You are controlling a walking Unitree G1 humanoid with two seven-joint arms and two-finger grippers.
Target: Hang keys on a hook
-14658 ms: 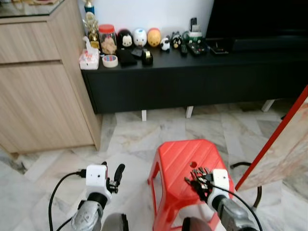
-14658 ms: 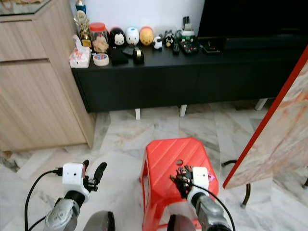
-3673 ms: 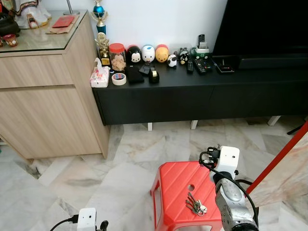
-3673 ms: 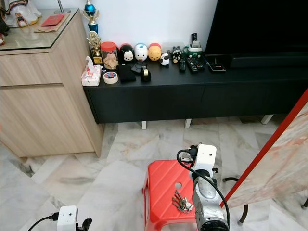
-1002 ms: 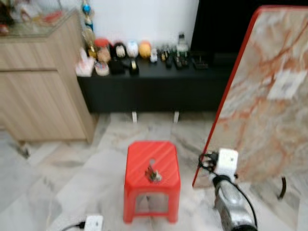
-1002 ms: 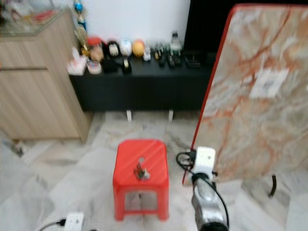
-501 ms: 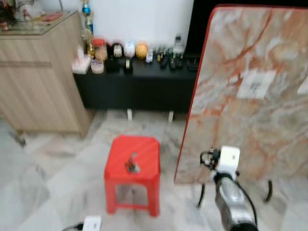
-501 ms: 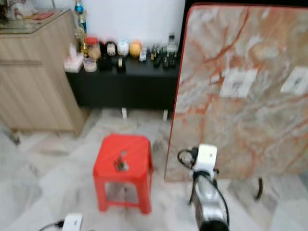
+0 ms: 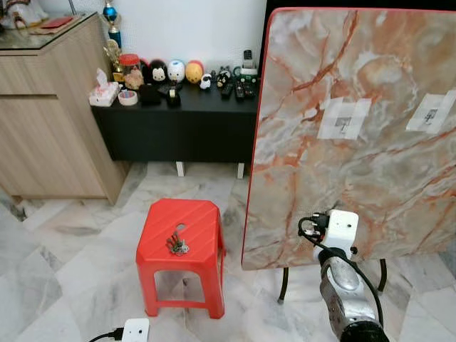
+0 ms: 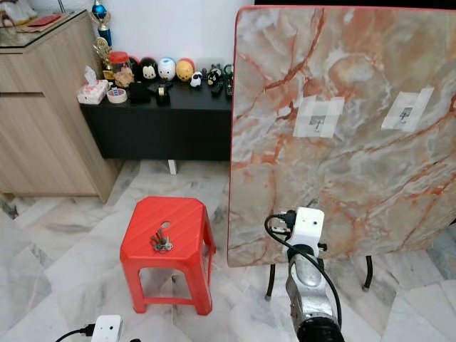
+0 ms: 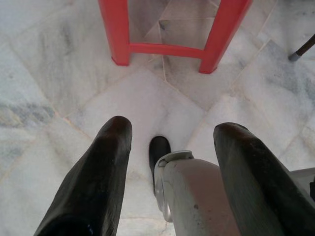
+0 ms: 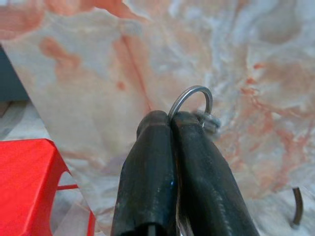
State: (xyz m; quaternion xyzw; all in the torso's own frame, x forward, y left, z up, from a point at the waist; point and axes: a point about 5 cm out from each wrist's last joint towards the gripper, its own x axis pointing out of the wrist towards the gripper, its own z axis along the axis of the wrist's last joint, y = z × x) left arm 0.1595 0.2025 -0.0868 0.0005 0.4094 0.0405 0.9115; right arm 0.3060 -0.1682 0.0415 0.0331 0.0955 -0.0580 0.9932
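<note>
- The right arm [image 9: 343, 293] rises from 5 o'clock in the left eye view, forearm nearly upright. The white camera box [image 9: 340, 228] on its wrist sits in front of the lower part of the marble board [image 9: 356, 128]
- In the right wrist view the right gripper [image 12: 170, 119] has its two black fingers pressed together, pointing at the board's face close ahead
- A metal ring [image 12: 194, 96] loops out from between those shut fingertips, clamped there. A small blurred piece hangs at its far end; it may be part of a key, but the view is too soft to tell
- A bunch of keys [image 9: 177, 246] lies on top of the red stool [image 9: 192, 221], at 8 o'clock from the picture's centre and just beside the hole in the seat
- The board stands upright at 3 o'clock, just right of the stool, with two taped patches [image 9: 343, 118] on its upper half. Whether hooks sit in them cannot be made out
- The left arm hangs low at 7 o'clock. The left gripper [image 11: 174, 127] has its fingers wide apart over the marble floor [image 11: 59, 73], holding nothing, with the stool's legs just ahead
- A black sideboard [image 9: 178, 121] with small figurines stands at 11 o'clock, against the wall
</note>
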